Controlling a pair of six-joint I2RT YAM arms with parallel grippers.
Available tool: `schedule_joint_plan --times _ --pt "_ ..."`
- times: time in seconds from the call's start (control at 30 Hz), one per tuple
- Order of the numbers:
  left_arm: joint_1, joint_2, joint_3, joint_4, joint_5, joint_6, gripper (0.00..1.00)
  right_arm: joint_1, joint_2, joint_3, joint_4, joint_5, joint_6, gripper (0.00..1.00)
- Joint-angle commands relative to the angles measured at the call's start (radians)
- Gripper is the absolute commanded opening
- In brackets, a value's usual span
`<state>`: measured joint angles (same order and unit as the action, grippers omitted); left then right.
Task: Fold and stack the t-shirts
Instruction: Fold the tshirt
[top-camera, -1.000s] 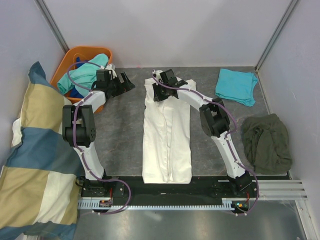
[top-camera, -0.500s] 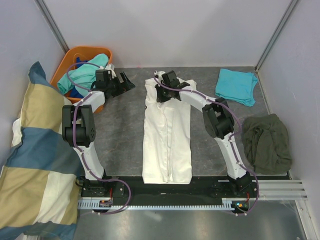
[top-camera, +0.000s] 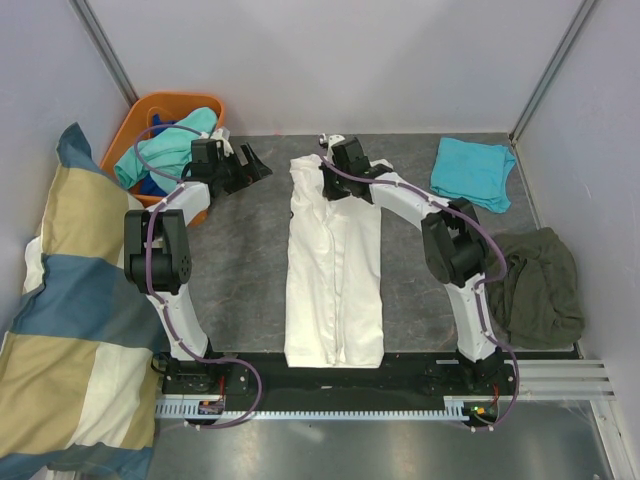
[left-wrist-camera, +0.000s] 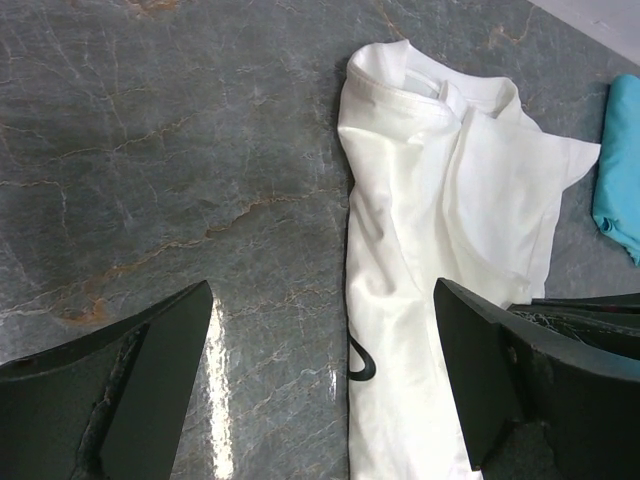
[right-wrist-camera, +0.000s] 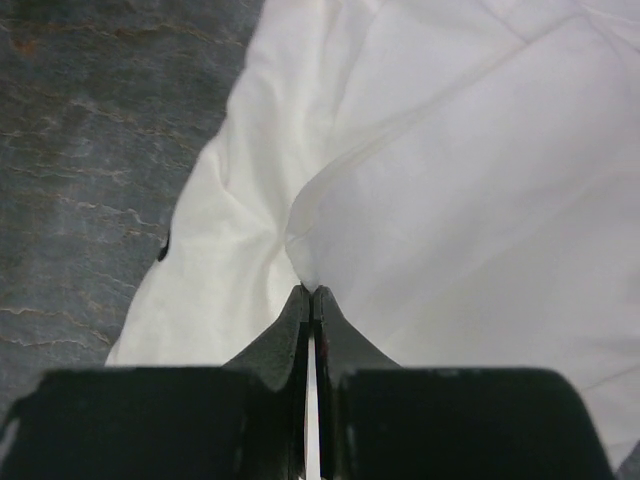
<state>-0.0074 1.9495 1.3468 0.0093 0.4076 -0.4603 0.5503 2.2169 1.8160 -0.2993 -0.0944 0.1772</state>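
cream-white t-shirt (top-camera: 335, 270), turquoise t-shirt (top-camera: 472, 172), orange basket (top-camera: 165, 108)

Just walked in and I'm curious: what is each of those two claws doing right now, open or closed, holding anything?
Left gripper: open, holding nothing.
Right gripper: shut, pinching a fold of the cream-white t-shirt.

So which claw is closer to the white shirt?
Right. The right gripper is shut on the white t-shirt near its collar end; the left gripper hangs open off to its side, not touching it.
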Motion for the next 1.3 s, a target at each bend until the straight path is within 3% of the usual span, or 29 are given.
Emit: schedule_joint_plan --times 0.0,0.3,0.63,0.77,0.83,0.9,1.03,1.27 --pt "0.003 -0.032 0.0 0.038 0.045 -0.023 1.0 -0.01 -0.098 -0.076 0.022 0.156 0.067 0.04" --pt "0.0 -0.031 0.006 0.035 0.059 -0.02 1.0 -0.009 -0.252 -0.294 0.046 0.373 0.169 0.04" --pt "-0.002 -0.018 0.02 0.026 0.068 -0.014 1.0 -0.01 -0.315 -0.412 0.025 0.394 0.238 0.04" --pt "-0.003 -0.015 0.023 0.021 0.074 -0.014 1.0 -0.009 -0.324 -0.44 0.005 0.392 0.257 0.19" --pt "-0.003 -0.014 0.022 0.02 0.074 -0.012 1.0 -0.01 -0.333 -0.452 -0.004 0.401 0.26 0.33" --pt "-0.003 -0.015 0.022 0.018 0.077 -0.012 1.0 -0.009 -0.353 -0.457 -0.012 0.438 0.26 0.4" --pt "-0.005 -0.018 0.02 0.015 0.077 -0.008 1.0 -0.012 -0.37 -0.434 -0.011 0.51 0.231 0.44" --pt "-0.005 -0.02 0.022 0.014 0.079 -0.009 1.0 -0.027 -0.24 -0.261 0.043 0.392 0.061 0.44"
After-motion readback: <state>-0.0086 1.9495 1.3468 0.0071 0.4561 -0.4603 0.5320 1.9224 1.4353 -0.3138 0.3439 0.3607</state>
